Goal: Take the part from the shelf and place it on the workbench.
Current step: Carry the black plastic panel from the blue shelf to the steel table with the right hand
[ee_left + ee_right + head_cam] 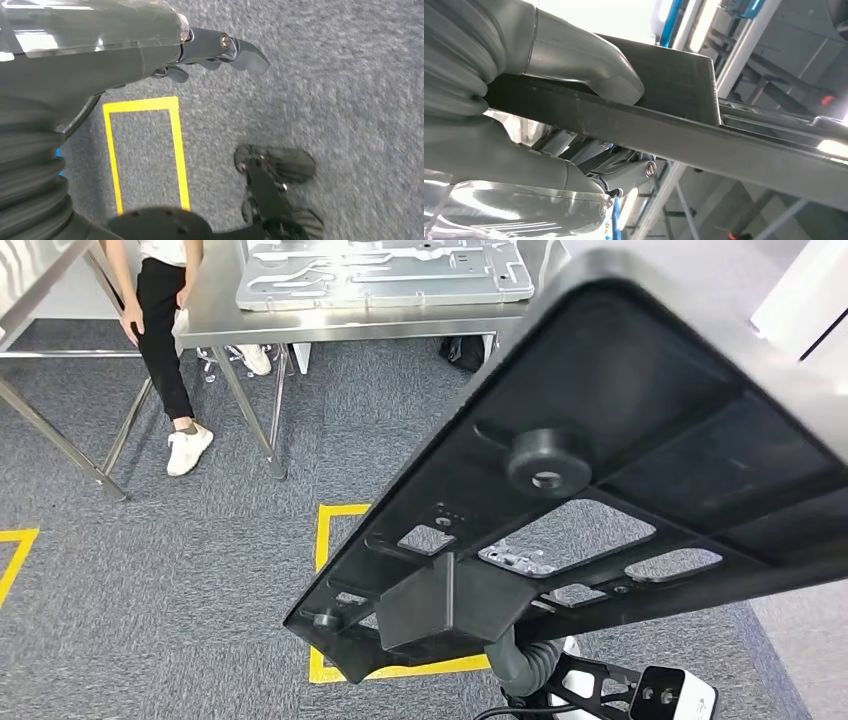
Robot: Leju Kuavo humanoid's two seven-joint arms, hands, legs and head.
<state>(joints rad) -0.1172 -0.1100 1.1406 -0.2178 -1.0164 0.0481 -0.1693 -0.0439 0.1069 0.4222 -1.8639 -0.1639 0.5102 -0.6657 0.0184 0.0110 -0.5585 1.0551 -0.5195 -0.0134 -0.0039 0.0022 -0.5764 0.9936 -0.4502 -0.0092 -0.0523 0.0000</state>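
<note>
Your right hand [524, 125] grips the part [600, 490], a flat black matte plastic panel with ribs, several cut-out windows and two round bosses, its edge clamped between the thick grey thumb and the darker fingers. It hangs tilted above grey short-pile carpet [200, 570] marked with yellow tape rectangles, two visible. Your left hand [220, 50] holds nothing, fingers apparently loosely extended over the carpet. Ahead stands one stainless steel workbench [330, 325] carrying a stamped silver metal plate [385, 275]; one person [165, 330] sits beside it.
</note>
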